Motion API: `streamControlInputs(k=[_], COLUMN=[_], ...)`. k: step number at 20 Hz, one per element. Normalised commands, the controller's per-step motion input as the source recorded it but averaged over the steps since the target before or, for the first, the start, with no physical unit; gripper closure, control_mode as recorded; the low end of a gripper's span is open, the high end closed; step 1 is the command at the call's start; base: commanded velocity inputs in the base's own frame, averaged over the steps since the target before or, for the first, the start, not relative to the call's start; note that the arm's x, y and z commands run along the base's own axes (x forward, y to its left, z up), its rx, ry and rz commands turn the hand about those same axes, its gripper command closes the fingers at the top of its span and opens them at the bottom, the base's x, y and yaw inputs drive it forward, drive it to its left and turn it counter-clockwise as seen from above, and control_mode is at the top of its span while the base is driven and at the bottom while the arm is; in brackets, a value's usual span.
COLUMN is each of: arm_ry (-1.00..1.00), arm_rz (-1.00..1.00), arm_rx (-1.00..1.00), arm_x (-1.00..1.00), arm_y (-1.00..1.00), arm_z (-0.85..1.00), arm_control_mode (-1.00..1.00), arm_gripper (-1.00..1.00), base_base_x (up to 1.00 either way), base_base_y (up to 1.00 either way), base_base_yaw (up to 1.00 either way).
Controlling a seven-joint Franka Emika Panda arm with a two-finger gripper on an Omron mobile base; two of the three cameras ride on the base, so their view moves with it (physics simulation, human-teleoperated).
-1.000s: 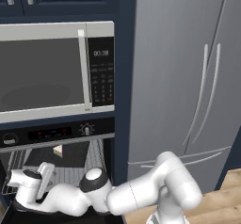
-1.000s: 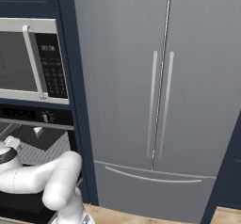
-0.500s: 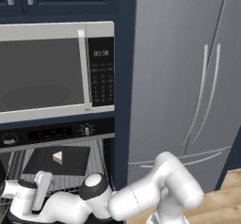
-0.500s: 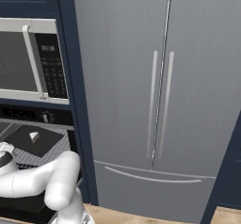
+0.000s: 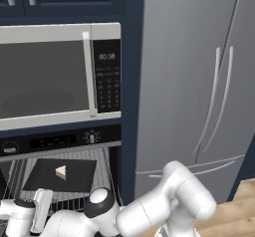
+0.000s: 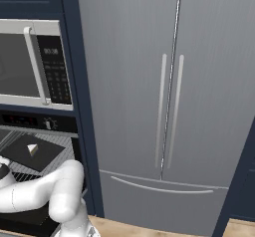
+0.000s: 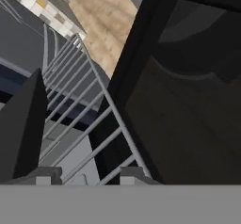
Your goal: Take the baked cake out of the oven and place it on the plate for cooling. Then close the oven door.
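Open oven [image 5: 60,144] in a navy-cabinet kitchen, beside a grey refrigerator [image 6: 169,106].
A wire rack [image 5: 102,174] bears a dark tray [image 5: 60,175] with a cake slice [image 5: 61,172]; the gripper [image 7: 84,173] jaws stand wide open astride rack wires.

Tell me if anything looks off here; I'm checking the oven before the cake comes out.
Nothing looks spilled or broken. The oven stands open, and a dark tray with a small slice of cake lies flat on the wire rack. The tray looks turned a little askew to the rack's bars.
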Motion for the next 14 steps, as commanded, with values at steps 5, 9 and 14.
streamControlInputs(k=[5,9,14], arm_ry=[0.07,-0.05,-0.07], arm_rz=[0.00,0.00,-0.13], arm_rx=[-0.05,0.04,0.12], arm_x=[-0.36,0.05,-0.23], arm_y=[0.00,-0.01,-0.04], arm_z=[-0.92,-0.34,0.12], arm_control_mode=[-1.00,-1.00,-1.00], arm_gripper=[-1.00,-1.00,-1.00], base_base_x=[0.00,0.00,0.00], base_base_y=[0.00,0.00,0.00], base_base_yaw=[0.00,0.00,0.00])
